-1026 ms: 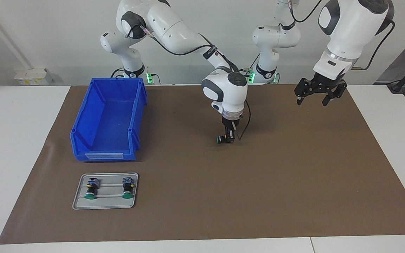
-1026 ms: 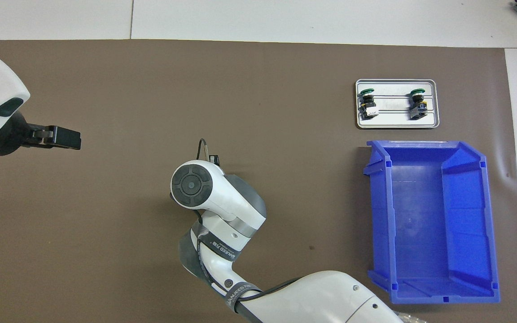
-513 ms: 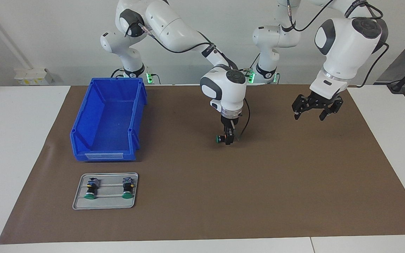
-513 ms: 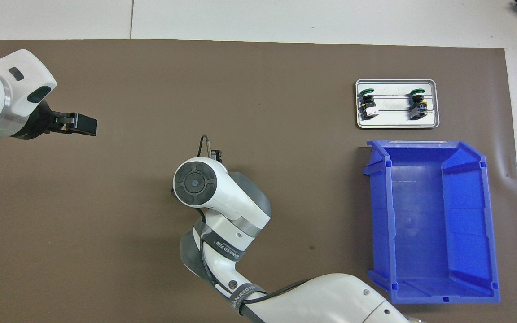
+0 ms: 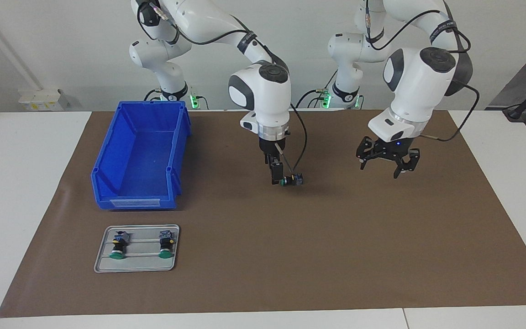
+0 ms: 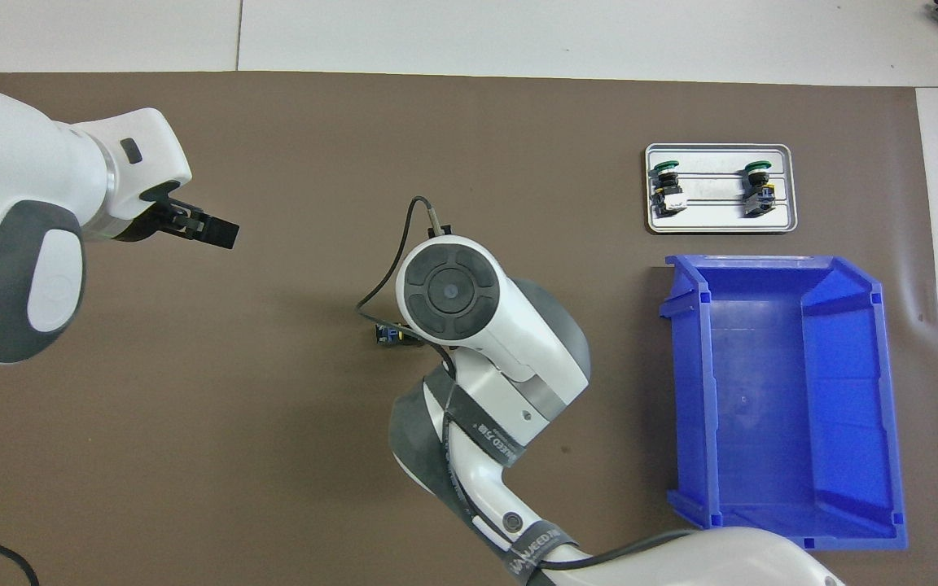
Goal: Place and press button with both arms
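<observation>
Now the button (image 5: 291, 179) lies on its side on the brown mat (image 5: 290, 256) near the middle of the bench (image 5: 16, 183), free of any grip. Just beside it hangs the right claw (image 5: 277, 176), its fingers parted and well above the mat. Over the mat toward the left arm's end hovers the left claw (image 5: 385, 161), spread wide and holding nothing. Toward the right arm's end stands a blue bin (image 5: 140, 155), and farther from the robots a metal tray (image 5: 137, 248) carries two more buttons (image 5: 118, 246).
</observation>
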Robot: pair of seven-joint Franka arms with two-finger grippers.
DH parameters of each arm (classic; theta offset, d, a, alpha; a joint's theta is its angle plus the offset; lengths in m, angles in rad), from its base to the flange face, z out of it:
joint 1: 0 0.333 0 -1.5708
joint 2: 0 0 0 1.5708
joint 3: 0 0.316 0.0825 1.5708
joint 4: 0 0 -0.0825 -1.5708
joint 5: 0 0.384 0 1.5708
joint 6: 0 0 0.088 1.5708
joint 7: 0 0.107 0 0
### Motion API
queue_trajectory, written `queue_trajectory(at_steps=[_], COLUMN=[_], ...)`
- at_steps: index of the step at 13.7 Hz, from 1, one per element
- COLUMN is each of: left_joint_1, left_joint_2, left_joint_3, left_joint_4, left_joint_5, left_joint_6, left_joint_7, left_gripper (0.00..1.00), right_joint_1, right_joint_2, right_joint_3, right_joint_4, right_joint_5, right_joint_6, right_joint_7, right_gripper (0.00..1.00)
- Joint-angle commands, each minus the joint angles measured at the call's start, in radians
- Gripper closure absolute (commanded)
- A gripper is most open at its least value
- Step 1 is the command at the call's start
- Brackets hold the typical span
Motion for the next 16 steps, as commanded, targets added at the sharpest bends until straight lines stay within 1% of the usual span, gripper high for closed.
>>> queue_trajectory(at_steps=[1, 3, 5, 6, 8, 9, 11, 12, 14, 16], left_joint_1=[-0.065, -0.110, -0.164, -0.191, -0.242, -0.253, -0.267, -0.277, -0.305, -0.340], left_joint_2=[-0.033, -0.040, -0.042, -0.050, -0.060, -0.053, -0.047, -0.036, 0.022, 0.086], left_joint_3=[0.013, 0.010, 0.010, 0.010, 0.010, 0.010, 0.010, 0.010, 0.010, 0.011], left_joint_4=[-0.077, -0.112, -0.143, -0.173, -0.227, -0.233, -0.253, -0.264, -0.267, -0.264], left_joint_5=[0.002, 0.001, -0.002, -0.004, -0.006, -0.019, -0.051, -0.059, -0.059, -0.061], left_joint_6=[0.051, 0.073, 0.081, 0.102, 0.180, 0.200, 0.208, 0.215, 0.284, 0.375], left_joint_7=[0.158, 0.318, 0.361, 0.393, 0.421, 0.424, 0.502, 0.530, 0.532, 0.523], left_gripper=[0.00, 0.00, 0.00, 0.00, 0.01, 0.01, 0.01, 0.04, 0.10, 0.10], right_joint_1=[-0.055, -0.110, -0.168, -0.211, -0.273, -0.297, -0.372, -0.400, -0.448, -0.494], right_joint_2=[-0.093, -0.133, -0.191, -0.226, -0.289, -0.306, -0.337, -0.349, -0.362, -0.357], right_joint_3=[0.009, 0.009, 0.009, 0.009, 0.009, 0.008, 0.004, 0.001, 0.000, -0.003], right_joint_4=[-0.086, -0.093, -0.133, -0.165, -0.207, -0.204, -0.199, -0.196, -0.172, -0.118], right_joint_5=[-0.002, -0.001, 0.044, 0.079, 0.104, 0.108, 0.110, 0.111, 0.111, 0.111], right_joint_6=[-0.033, -0.091, -0.104, -0.104, -0.121, -0.162, -0.217, -0.242, -0.279, -0.337], right_joint_7=[-0.221, -0.400, -0.558, -0.682, -1.025, -1.176, -1.338, -1.431, -1.580, -1.752], right_gripper=[0.02, 0.01, 0.01, 0.01, 0.01, 0.01, 0.00, 0.00, 0.00, 0.00])
